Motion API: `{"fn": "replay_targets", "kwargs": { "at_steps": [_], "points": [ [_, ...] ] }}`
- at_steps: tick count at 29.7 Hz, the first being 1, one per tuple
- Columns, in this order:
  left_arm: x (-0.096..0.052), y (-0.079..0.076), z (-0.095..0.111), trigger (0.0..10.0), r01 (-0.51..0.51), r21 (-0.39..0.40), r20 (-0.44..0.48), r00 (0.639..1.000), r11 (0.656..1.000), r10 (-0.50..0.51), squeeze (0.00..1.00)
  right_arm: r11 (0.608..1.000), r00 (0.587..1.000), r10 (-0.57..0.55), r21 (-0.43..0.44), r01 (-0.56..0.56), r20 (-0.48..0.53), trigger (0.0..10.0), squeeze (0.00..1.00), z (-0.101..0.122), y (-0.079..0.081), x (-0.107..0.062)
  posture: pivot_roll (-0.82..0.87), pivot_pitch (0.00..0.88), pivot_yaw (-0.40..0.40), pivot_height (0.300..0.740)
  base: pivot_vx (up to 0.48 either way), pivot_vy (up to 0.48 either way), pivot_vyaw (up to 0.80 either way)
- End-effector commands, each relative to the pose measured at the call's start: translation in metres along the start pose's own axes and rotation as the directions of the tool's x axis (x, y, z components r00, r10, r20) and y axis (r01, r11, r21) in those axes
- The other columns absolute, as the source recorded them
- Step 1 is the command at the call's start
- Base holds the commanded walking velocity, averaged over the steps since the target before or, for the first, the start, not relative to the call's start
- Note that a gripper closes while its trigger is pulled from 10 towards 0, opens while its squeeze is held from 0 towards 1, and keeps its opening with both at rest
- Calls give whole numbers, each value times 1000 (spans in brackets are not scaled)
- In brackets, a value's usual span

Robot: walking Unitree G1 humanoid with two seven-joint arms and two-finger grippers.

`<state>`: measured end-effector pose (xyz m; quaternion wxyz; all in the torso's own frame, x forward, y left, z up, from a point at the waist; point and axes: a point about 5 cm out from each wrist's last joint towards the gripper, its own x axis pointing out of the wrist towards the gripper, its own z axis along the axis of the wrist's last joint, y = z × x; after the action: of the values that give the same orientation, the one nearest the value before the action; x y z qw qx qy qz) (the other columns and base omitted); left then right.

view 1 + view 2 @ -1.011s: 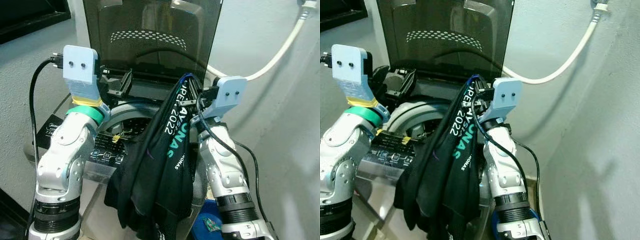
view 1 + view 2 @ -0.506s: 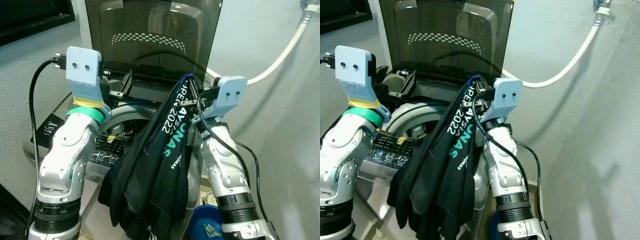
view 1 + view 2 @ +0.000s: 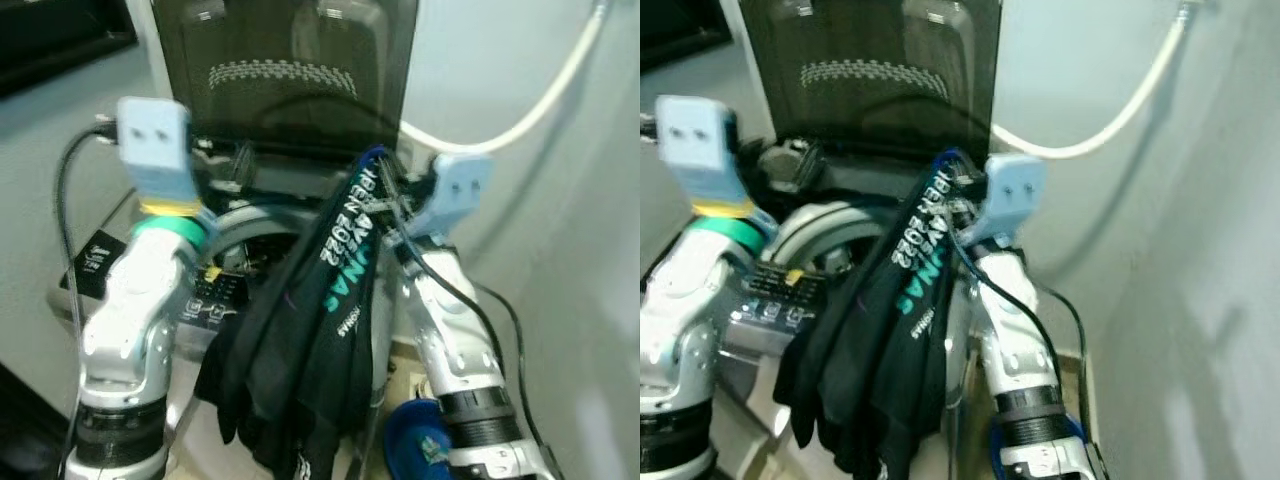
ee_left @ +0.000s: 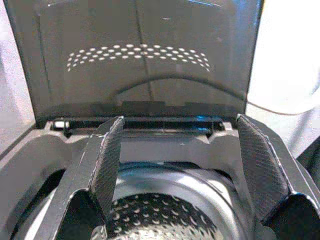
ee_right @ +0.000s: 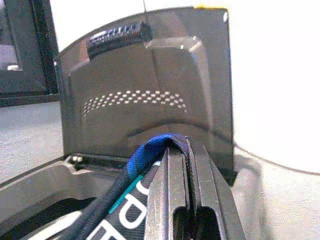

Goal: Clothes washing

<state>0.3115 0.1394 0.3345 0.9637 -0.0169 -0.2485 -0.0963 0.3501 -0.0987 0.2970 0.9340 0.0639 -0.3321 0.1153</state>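
A black garment (image 3: 320, 330) with teal and white lettering and a blue collar hangs from my right gripper (image 3: 385, 185), which is shut on its top edge. It drapes down over the front right rim of the top-loading washing machine. In the right wrist view the blue collar (image 5: 150, 149) is pinched in my right gripper (image 5: 187, 150). My left gripper (image 4: 180, 122) is open and holds nothing, above the perforated drum (image 4: 165, 215) and pointing at the raised dark lid (image 3: 290, 70). In the head view my left gripper (image 3: 225, 160) is at the machine's back left.
A white hose (image 3: 540, 95) curves across the wall at the right. The control panel (image 3: 215, 295) lies along the machine's front edge. A blue object (image 3: 415, 445) sits low beside my right arm. A black cable (image 3: 65, 210) loops at the left. The wall stands close on the right.
The whole picture has shifted a little and turned blurry, so the camera moved. The garment still hangs from my right gripper in the same place; the left gripper stays open.
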Motion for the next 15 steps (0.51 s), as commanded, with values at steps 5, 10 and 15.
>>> {"fn": "replay_targets", "kwargs": {
  "at_steps": [5,10,15],
  "points": [
    [-3,7,0,10000,-33,17,4,999,999,33,0,1000,1000,25,10,-25,4,10000,0,-1,9,0,62,93,51,740,0,0,0],
    [-2,8,-1,10000,-36,19,-2,999,999,36,0,1000,1000,24,8,-24,0,10000,0,-1,9,0,60,95,52,740,0,0,0],
    [-2,7,-2,10000,-34,18,-5,999,999,34,0,1000,1000,23,7,-23,-1,10000,0,-2,9,-1,59,95,52,740,0,0,0]
  ]
}}
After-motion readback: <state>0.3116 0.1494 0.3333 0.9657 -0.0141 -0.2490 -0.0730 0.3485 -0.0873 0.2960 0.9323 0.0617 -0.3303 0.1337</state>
